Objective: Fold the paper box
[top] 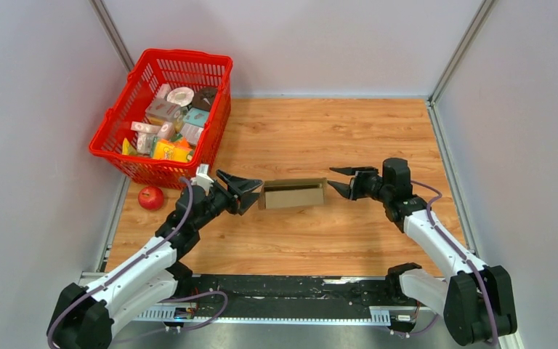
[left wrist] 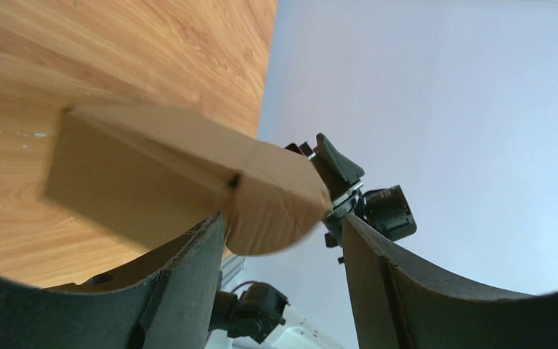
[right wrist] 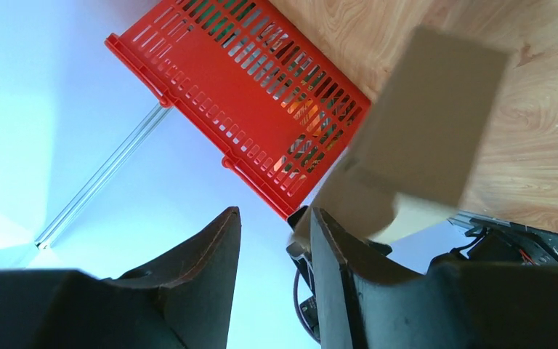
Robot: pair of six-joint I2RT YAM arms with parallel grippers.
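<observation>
The paper box point(top: 293, 193) is a small brown cardboard box, folded up, in the air above the middle of the wooden table between my two grippers. My left gripper point(top: 251, 190) is open with its fingertips at the box's left end. In the left wrist view the box point(left wrist: 167, 174) lies just beyond the fingers point(left wrist: 192, 280), and its rounded end flap hangs over the gap of the left gripper point(left wrist: 283, 225). My right gripper point(top: 340, 180) is open just off the box's right end. In the right wrist view the box point(right wrist: 432, 120) sits beyond the right-hand finger point(right wrist: 338, 262), and the gap of the right gripper point(right wrist: 272, 214) holds nothing.
A red plastic basket point(top: 120, 123) with several small printed packages stands at the back left, also seen as the basket point(right wrist: 247, 94) in the right wrist view. A red apple point(top: 150, 197) lies beside the left arm. Grey walls close the table's sides and back.
</observation>
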